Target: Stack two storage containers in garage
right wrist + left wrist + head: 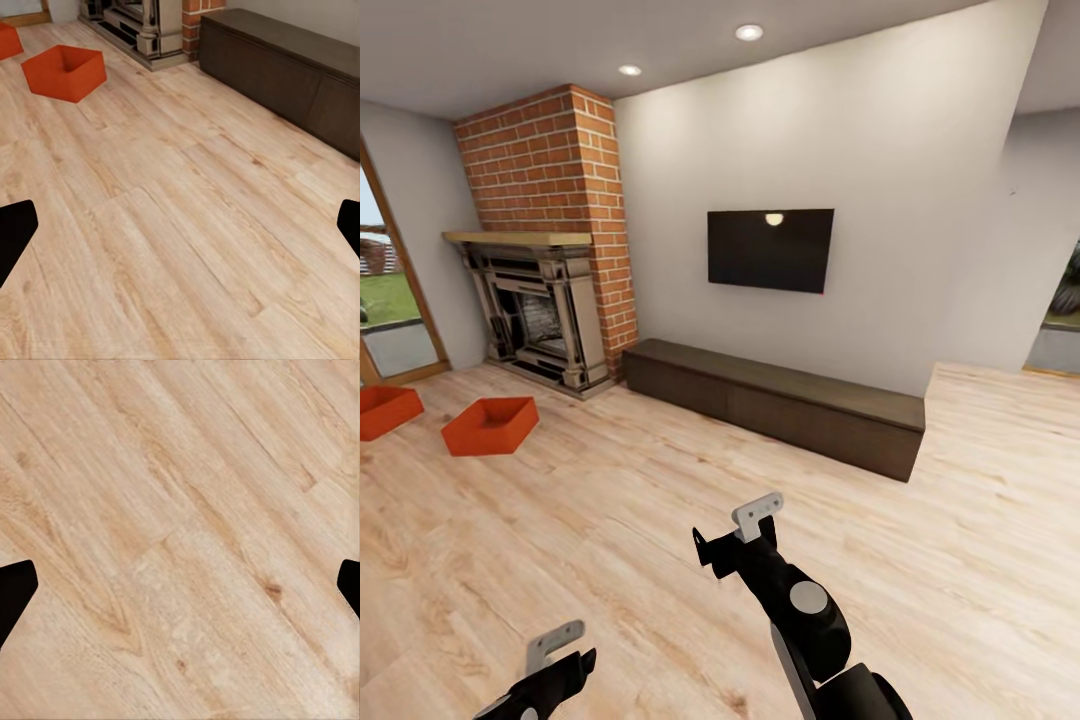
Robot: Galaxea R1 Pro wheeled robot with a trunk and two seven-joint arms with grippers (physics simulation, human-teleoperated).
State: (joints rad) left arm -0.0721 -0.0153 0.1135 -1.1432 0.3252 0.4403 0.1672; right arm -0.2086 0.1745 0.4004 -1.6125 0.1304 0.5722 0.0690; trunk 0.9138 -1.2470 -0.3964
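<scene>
Two orange-red storage containers stand on the living room's light wood plank floor in front of the brick fireplace (545, 170). The nearer container (490, 425) is whole in the head view, and the other container (385, 410) is cut by the left edge. The right wrist view has the nearer container (64, 71) far ahead and a corner of the other container (6, 37). My right gripper (735, 530) hangs open over bare planks, far from both bins. My left gripper (560, 660) is low at the picture's bottom, open, with only floor between its fingertips (15, 592).
A long low dark cabinet (780, 400) runs along the white wall under a wall-mounted TV (770, 250). A wood-framed glass door (390, 300) is at the far left. An opening to another room lies at the right (1050, 330). Wide plank floor (660, 480) stretches between me and the bins.
</scene>
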